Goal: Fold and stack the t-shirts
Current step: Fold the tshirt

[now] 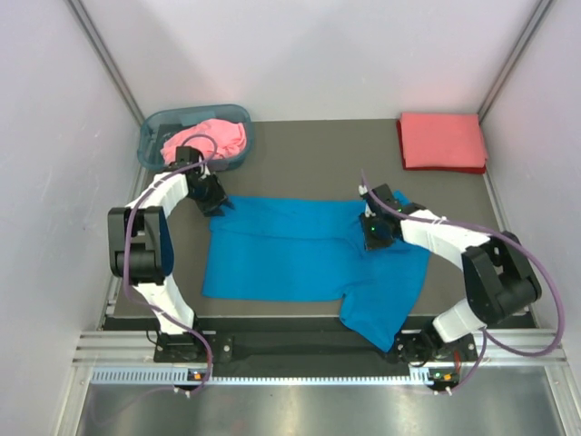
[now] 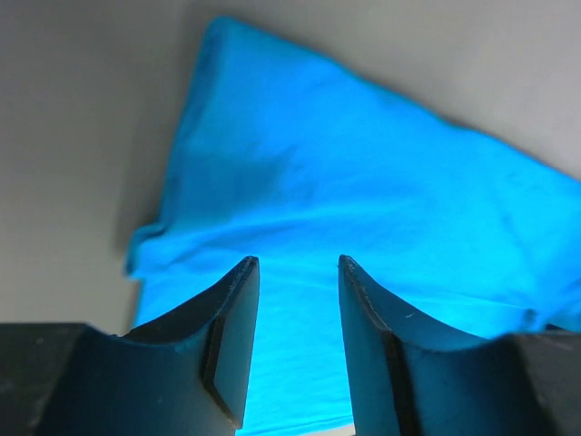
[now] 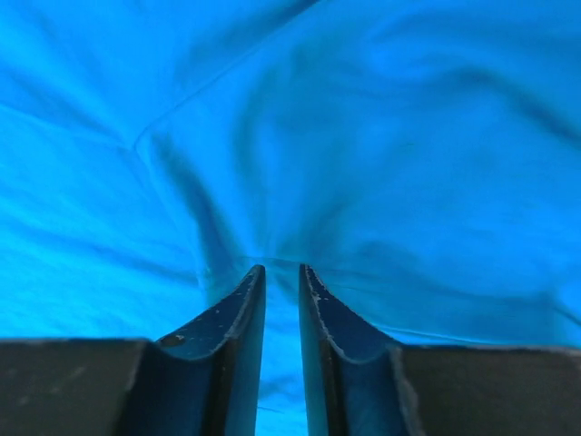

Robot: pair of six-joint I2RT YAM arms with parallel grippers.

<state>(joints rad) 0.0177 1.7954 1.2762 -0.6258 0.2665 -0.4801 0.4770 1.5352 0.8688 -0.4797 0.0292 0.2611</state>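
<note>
A bright blue cloth t-shirt (image 1: 300, 254) lies spread wide on a dark grey table (image 1: 309, 154), and everything else is placed from it. Its near right corner sags toward the table's front edge.

The left gripper (image 1: 218, 204) hovers at the shirt's far left corner. In the left wrist view its fingers (image 2: 234, 318) stand clearly apart, released, with only blue cloth showing beneath the gap.

The right gripper (image 1: 374, 227) sits over the shirt's far right part. Its jaws are parted by a narrow slit, tips at a pucker in the cloth, grasping nothing visible.

Beyond the shirt's far left corner, a crumpled pink t-shirt (image 1: 213, 136) fills a translucent blue-grey plastic basket (image 1: 154, 136). Beyond the far right corner, well apart, a coral-red t-shirt (image 1: 442, 141) lies folded into a neat rectangle.
</note>
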